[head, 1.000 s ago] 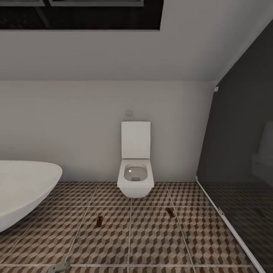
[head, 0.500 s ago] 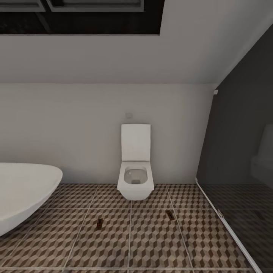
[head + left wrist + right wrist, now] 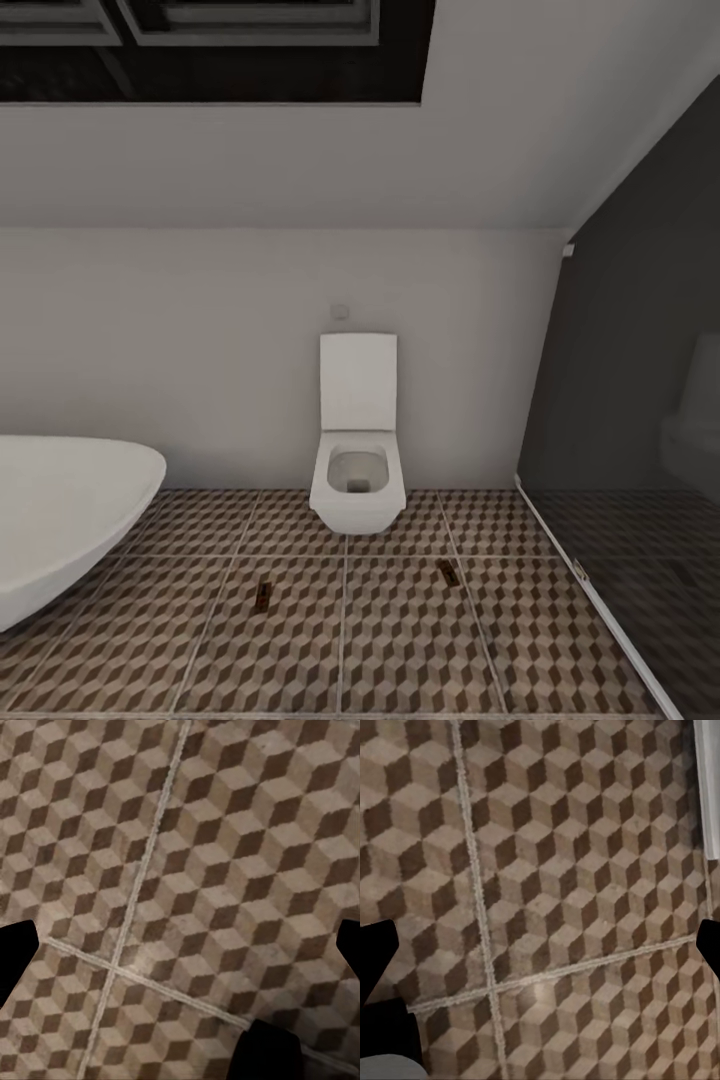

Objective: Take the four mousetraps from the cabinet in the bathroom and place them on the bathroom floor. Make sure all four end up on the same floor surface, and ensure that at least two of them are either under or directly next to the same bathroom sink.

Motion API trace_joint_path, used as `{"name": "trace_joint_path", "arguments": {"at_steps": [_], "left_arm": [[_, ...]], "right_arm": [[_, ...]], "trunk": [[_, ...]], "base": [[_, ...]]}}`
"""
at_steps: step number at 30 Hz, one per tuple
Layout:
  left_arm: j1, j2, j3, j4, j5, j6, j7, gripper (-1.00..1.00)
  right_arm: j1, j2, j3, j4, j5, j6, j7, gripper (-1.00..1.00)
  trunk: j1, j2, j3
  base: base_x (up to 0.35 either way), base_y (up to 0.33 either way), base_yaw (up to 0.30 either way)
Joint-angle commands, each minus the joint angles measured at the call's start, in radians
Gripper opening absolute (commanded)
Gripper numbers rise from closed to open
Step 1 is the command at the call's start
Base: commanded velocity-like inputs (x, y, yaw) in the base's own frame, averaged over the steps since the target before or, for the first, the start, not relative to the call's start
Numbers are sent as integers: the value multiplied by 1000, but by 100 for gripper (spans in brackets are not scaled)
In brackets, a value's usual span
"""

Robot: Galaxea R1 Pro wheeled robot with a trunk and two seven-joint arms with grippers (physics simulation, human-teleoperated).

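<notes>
A: What is seen from the head view?

B: Two mousetraps are seen lying flat on the bathroom floor (image 3: 400, 640). The left mousetrap (image 3: 264, 596) is placed on a tile in front of the toilet (image 3: 357, 470), toward the bathtub (image 3: 60, 510). The right mousetrap (image 3: 448, 572) is placed on a tile toward the dark glass shower screen (image 3: 640, 420). They are set well apart, with a grout line between them, and both are on the same cube-patterned tiling.

A: How is the toilet placed?

B: It is mounted against the white back wall, with its lid raised upright and a small flush plate (image 3: 340, 312) above it. A dark skylight (image 3: 210, 50) is set into the sloped ceiling.

A: What can be said of the left gripper?

B: In the left wrist view, its dark fingertips (image 3: 16, 952) are seen at opposite edges of the picture, spread wide, with nothing between them. Patterned tile and a crossing of grout lines (image 3: 114, 964) lie beyond the left gripper (image 3: 180, 956).

A: And the right gripper?

B: The right gripper (image 3: 540, 952) is likewise released: its fingertips (image 3: 376, 952) are parted to both edges, nothing being held. Tiling is seen beyond it, with a white strip (image 3: 706, 787) at one corner whose identity cannot be told
</notes>
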Motion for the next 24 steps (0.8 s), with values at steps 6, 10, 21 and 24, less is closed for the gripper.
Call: {"name": "trace_joint_path", "arguments": {"at_steps": [6, 10, 21, 24], "left_arm": [[23, -2, -3, 0, 6, 0, 2, 100], [38, -3, -3, 0, 5, 0, 2, 100], [88, -29, -3, 0, 5, 0, 2, 100], [96, -34, -3, 0, 5, 0, 2, 100]], "right_arm": [[27, 3, 8, 3, -9, -7, 1, 100], [37, 9, 8, 3, -11, -7, 1, 100], [77, 50, 8, 4, -10, -6, 1, 100], [85, 57, 8, 4, -9, -6, 1, 100]], "trunk": [[-23, 42, 18], [-39, 70, 30], [-81, 147, 65], [-92, 168, 74]], "base": [[0, 0, 0], [0, 0, 0], [0, 0, 0], [0, 0, 0]]}}
